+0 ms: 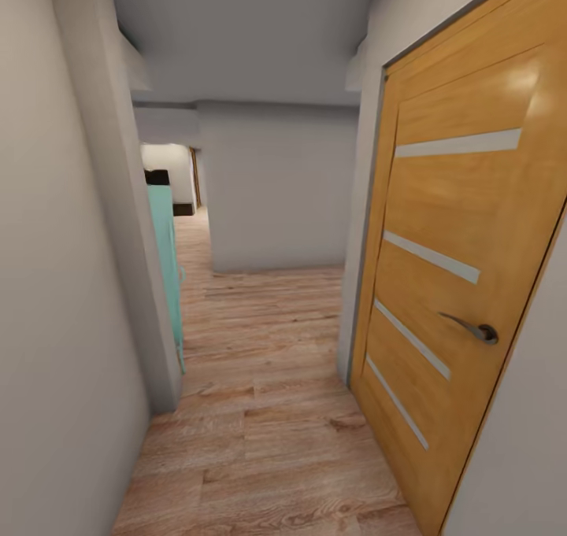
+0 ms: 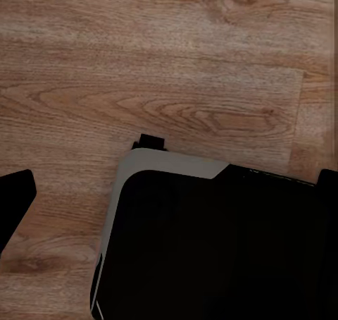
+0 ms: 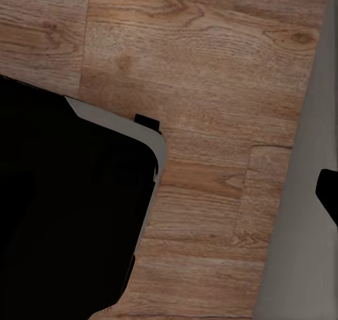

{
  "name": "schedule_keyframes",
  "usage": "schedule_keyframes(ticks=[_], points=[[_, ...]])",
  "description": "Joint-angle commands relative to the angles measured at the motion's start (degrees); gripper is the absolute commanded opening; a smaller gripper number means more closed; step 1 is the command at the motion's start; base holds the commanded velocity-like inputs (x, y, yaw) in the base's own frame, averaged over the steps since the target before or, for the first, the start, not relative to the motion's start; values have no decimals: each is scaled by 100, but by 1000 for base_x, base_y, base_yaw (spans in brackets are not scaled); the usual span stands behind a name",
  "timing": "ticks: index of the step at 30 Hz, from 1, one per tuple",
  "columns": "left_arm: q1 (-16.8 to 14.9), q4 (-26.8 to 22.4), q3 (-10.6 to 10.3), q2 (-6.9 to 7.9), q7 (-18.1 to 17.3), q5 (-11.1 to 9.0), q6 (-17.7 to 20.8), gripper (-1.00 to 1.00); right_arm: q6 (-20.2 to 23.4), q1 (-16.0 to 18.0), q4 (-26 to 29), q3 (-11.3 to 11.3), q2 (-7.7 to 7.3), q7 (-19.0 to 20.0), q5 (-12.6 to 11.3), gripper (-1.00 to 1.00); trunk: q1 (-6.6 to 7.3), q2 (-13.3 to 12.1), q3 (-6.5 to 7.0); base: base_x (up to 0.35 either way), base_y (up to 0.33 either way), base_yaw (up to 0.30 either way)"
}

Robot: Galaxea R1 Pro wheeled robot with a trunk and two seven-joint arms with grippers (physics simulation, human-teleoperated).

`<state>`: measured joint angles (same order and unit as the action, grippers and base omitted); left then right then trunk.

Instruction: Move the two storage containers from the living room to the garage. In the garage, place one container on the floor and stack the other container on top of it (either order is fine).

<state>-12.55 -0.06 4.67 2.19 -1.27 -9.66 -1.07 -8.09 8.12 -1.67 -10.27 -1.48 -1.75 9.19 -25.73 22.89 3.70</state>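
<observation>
The two storage containers are out of view, and so are the garage and its concrete floor. I stand in a narrow hallway on light wood planks [image 1: 260,410]. In the left wrist view my left gripper [image 2: 169,207] hangs open over the planks. One dark fingertip [image 2: 15,204] sits at each side edge, with nothing between them. In the right wrist view my right gripper shows one dark fingertip [image 3: 328,193] at the picture's edge beside a grey wall. It holds nothing and looks open.
An orange wood door [image 1: 465,229] with a metal handle [image 1: 475,330] stands close on the right. A grey wall corner [image 1: 118,205] is close on the left, with a teal object [image 1: 165,268] behind it. The corridor meets a grey wall [image 1: 276,197] and continues left. My black base [image 2: 211,249] is below.
</observation>
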Motion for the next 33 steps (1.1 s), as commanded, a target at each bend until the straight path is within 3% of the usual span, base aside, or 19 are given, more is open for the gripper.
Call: schedule_keyframes(ticks=[1,15,27,33], points=[[-2,6,43,0,-13,-18,-11,100,-27,6,-18,-9,3,-18,50,100,-5,3,-2,322,0,0],[-2,6,43,0,-13,-18,-8,100,-34,6,-18,-23,-1,-18,61,100,-5,3,-2,321,0,5],[-2,6,43,0,-13,-18,-7,100,-17,6,-18,-18,0,-18,33,100,-5,3,-2,321,0,224],[-2,6,43,0,-13,-18,-9,100,-25,6,-18,-17,-1,-18,31,100,-5,3,-2,321,0,54]])
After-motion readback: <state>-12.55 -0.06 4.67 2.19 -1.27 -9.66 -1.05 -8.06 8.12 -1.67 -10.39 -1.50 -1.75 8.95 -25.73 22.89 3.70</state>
